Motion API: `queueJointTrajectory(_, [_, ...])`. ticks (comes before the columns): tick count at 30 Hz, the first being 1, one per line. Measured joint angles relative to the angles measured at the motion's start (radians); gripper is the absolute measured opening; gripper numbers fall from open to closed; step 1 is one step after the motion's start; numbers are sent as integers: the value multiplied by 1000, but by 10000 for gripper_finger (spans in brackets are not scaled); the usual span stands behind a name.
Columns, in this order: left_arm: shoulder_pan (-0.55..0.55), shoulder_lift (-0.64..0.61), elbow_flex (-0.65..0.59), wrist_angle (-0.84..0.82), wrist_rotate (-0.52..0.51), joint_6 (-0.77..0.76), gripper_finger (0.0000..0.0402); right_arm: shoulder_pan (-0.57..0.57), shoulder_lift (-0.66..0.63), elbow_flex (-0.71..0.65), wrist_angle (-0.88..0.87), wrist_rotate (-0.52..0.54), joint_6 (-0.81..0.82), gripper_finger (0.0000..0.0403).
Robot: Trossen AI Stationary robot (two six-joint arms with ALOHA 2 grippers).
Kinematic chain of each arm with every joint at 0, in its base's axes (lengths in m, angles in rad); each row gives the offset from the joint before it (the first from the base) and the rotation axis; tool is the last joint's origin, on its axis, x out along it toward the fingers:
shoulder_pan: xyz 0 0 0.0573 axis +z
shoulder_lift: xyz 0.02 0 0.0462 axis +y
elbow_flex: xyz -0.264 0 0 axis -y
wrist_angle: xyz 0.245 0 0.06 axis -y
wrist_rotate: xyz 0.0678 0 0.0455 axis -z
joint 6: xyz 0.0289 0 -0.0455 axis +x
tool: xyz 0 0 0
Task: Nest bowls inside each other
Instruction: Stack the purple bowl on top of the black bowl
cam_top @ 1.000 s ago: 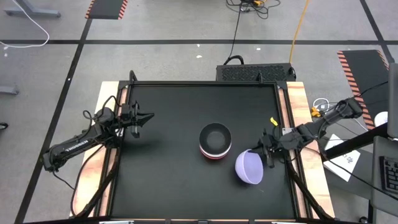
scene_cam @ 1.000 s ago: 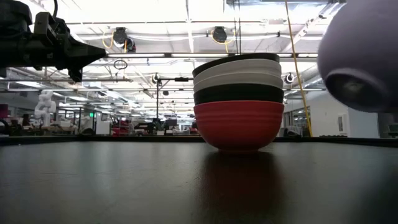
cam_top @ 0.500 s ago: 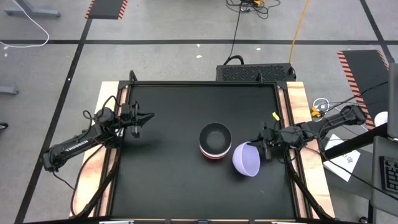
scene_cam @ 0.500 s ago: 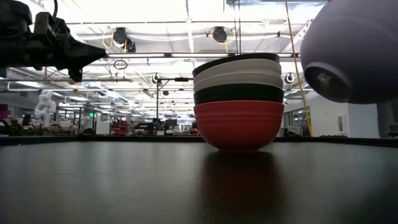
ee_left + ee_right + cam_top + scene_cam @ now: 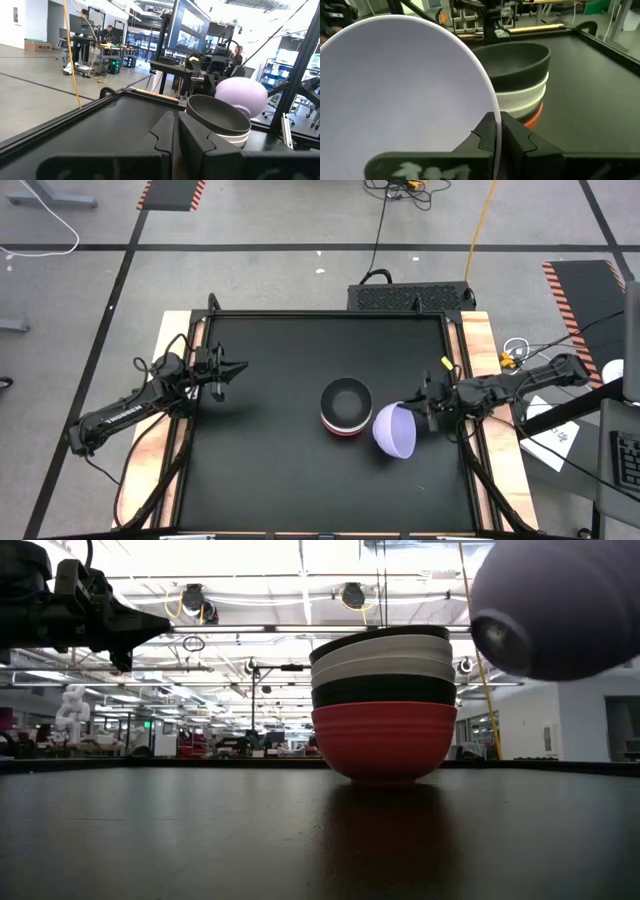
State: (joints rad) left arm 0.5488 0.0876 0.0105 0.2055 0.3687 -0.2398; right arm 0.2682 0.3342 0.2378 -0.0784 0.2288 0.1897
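A stack of nested bowls [image 5: 346,406] stands on the black table's middle: red at the bottom, then black, two white, and a black one on top [image 5: 384,710]. My right gripper [image 5: 424,409] is shut on a pale lavender bowl [image 5: 394,430], carried in the air just right of the stack, tilted with its mouth facing my wrist [image 5: 395,90]. In the low view the lavender bowl [image 5: 560,610] hangs high at the stack's right. My left gripper [image 5: 236,369] is shut and hovers over the table's left side, empty. My right gripper pinches the lavender bowl's rim [image 5: 492,117] between its two fingers, one finger inside the bowl and one outside. The fingers come level from the table's right side. The bowl is lifted clear of the table and tilted on its side, its base [image 5: 500,632] turned toward the stack.
The black mat [image 5: 280,460] has raised wooden rails along its left and right edges. A black box [image 5: 410,296] sits past the far edge. People and workbenches show in the room beyond. Bare mat lies near and left of the stack.
My right gripper has carried the lavender bowl toward the stack, leftward and a little toward the far edge, and upward in the low view. The bowl stays tilted. The stack and my left arm have kept still.
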Motion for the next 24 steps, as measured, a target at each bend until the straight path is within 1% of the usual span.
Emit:
queueJointTrajectory(4, [0,0,0,0,0,0,26,-8,-2,39,-8,-25,-31,4])
queueJointTrajectory(10, [0,0,0,-2,0,0,26,-7,-2,109,-8,-25,-89,4])
queueJointTrajectory(16, [0,0,0,-24,0,10,26,-11,-2,148,-8,-22,-143,4])
queueJointTrajectory(24, [0,0,0,-24,0,18,26,-106,14,192,-11,-20,-167,4])
